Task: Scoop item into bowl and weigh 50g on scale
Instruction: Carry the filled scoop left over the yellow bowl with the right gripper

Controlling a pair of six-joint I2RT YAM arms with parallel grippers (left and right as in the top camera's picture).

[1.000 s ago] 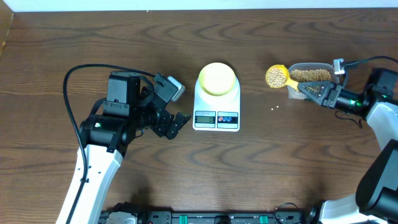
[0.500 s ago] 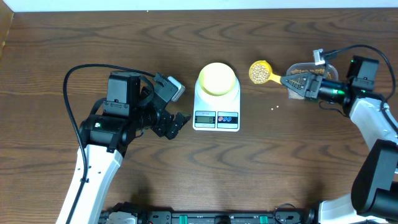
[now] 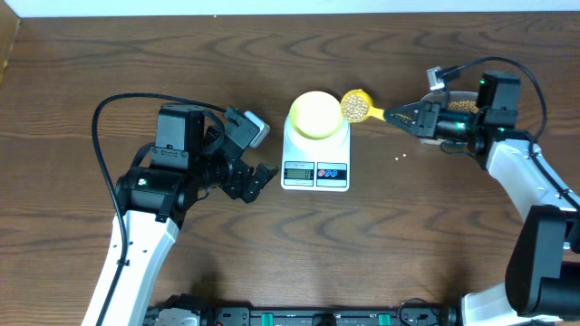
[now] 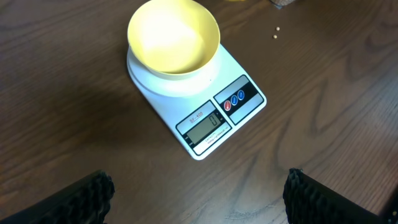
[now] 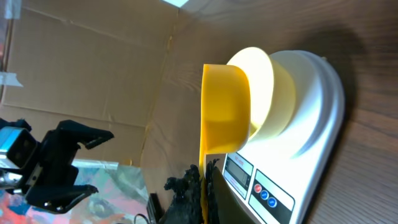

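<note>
Though half hidden behind right arm, reads as tub (image 3: 462,101). Pinches scoop (image 3: 355,106) handle in right claw (image 3: 412,116), pressed tight; holds beans (image 3: 357,109) at rim of bowl (image 3: 315,114) on scale (image 3: 315,167). Spreads left claw (image 4: 198,193) wide, empty, near scale.

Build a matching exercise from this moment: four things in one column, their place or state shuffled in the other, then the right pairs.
Things
1. pale yellow bowl
2. yellow scoop
3. left gripper
4. stray bean

Place or state
A. lying loose on the wooden table
B. loaded with beans, held at the bowl's rim by the right gripper
C. empty, sitting on the scale
D. open, holding nothing

Pairs: 1-C, 2-B, 3-D, 4-A
</note>
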